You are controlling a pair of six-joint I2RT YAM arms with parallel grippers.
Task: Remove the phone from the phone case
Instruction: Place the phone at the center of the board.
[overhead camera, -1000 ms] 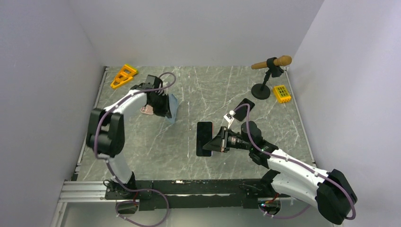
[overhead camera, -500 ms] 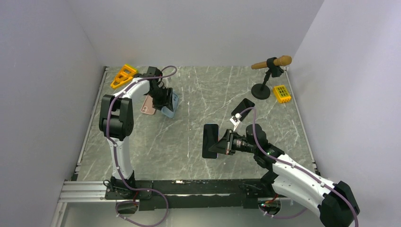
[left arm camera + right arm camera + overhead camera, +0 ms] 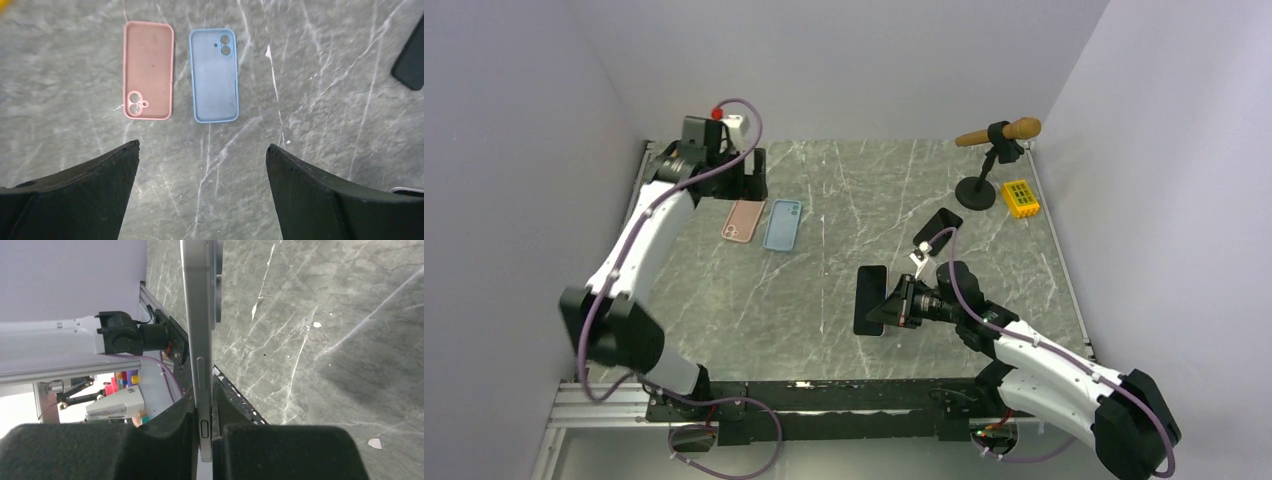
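One black phone (image 3: 870, 299) (bare), clamped by rt end effector (image 3: 203, 432), lt end effector (image 3: 201, 146) apart

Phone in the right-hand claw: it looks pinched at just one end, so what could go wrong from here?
1. The right gripper clamps only one end of the phone, with most of its length sticking out unsupported. It might pivot or slip and fall onto the hard table.
2. The left gripper hangs open above the blue case and pink case. If it came down, it could knock them askew.
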